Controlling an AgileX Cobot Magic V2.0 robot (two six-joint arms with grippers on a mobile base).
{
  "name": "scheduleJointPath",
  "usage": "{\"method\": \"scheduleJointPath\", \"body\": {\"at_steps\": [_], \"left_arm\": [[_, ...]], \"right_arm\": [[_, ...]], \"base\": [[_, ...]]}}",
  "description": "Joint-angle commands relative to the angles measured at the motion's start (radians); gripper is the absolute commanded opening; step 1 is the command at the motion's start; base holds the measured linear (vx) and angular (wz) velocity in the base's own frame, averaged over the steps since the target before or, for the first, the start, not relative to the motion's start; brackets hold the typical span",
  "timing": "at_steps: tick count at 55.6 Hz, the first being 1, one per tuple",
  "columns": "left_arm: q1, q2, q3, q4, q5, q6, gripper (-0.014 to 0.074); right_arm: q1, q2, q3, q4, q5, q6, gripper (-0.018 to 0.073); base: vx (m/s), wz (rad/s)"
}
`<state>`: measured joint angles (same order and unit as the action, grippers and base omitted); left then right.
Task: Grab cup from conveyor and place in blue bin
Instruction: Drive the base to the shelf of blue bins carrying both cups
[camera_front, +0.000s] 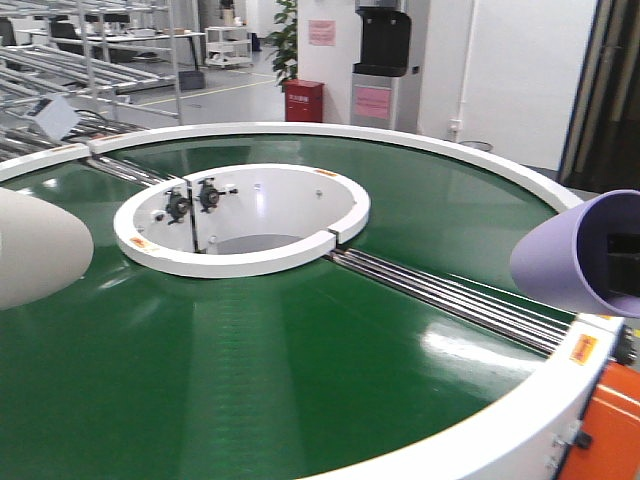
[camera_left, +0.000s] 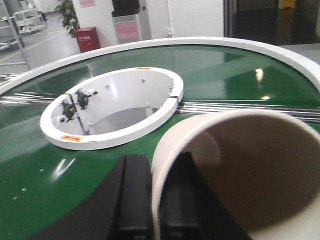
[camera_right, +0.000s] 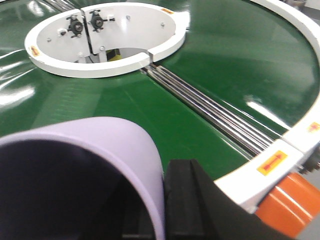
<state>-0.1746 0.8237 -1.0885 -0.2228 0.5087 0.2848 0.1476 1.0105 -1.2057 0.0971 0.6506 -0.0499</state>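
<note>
cream cup (camera_left: 250, 170) and lilac cup (camera_right: 105, 142) (each tipped sideways) hang above the glossy green conveyor (camera_front: 300, 370).

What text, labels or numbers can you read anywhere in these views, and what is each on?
Nothing is legible.
red cabinet: white characters, too blurred to read.
pink wall notice: blurred.
pink dispenser notice: blurred.
yellow sticker on the conveyor outer rim: red arrow only, no words.
orange sticker on the inner rim: too small.
cream cup and purple cup: no print visible.
</note>
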Motion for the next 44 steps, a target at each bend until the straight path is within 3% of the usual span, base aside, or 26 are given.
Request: {"method": "scheduleJointPath", "body": {"at_steps": [1, 25, 44], "left_arm": [[-0.006, -0.002, -0.027, -0.015, -0.091, -0.003, -0.0007], [-0.006, -0.002, -0.027, -0.015, -0.091, -0.003, -0.0007], [-0.006, -0.002, -0.027, -0.015, -0.091, -0.003, -0.0007]], "right_arm": [[0.0, -0.014, -0.03, -0.003, -0.09, -0.004, -0.0009], [0.0, -0.014, -0.03, -0.003, -0.09, -0.004, -0.0009], [0.0, -0.014, -0.03, -0.003, -0.09, -0.004, -0.0009]], "base": [[-0.11, -0.26], [-0.07, -0.37], [-0.03, -0.66]]}}
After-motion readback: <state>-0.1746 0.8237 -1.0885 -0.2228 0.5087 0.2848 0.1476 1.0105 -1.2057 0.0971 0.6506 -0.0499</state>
